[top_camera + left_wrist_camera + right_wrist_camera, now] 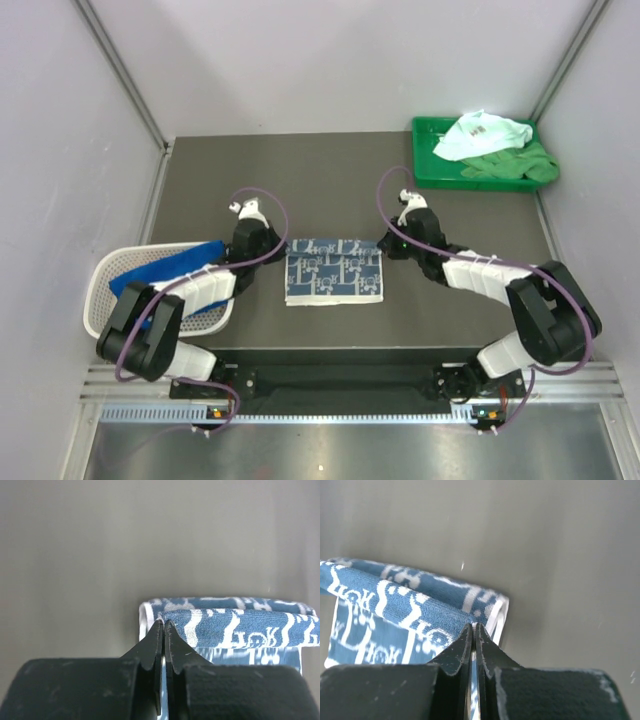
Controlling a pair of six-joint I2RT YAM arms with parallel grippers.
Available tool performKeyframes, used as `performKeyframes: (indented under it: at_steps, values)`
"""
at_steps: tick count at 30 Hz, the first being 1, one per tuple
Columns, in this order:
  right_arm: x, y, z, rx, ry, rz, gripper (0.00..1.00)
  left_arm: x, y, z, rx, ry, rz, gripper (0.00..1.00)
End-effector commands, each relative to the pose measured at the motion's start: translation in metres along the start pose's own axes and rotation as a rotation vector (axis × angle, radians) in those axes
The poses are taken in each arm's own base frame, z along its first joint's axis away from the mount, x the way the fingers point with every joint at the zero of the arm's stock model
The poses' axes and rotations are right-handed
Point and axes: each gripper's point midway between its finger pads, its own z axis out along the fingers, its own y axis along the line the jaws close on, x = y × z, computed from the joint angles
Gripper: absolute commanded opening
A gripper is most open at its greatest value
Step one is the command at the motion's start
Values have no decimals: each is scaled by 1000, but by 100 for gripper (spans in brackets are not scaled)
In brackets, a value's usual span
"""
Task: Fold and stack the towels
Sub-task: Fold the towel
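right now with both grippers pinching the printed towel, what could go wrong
1. The left gripper and right gripper each hold only the very corner of the printed towel; one may slip out and skew the fold.
2. The left arm lies over the white basket and might nudge it when moving.

The printed towel (pixel 334 270) is navy with white logos, the basket towel (pixel 160 268) royal blue, the tray (pixel 428 170) green.
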Motion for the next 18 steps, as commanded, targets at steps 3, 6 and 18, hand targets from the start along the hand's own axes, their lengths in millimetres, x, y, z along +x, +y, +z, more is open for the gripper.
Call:
performKeyframes:
  at_steps: [3,6,18]
  values:
    - [-5,9,-16,-1,-93,28,0,-4,-2,-22,54,-79,-51,0]
    - [1,10,-24,-1,-102,36,0,2,-3,-30,79,-74,-51,0]
    - [23,14,-45,-12,-106,45,0,32,-2,-50,147,-51,-47,0]
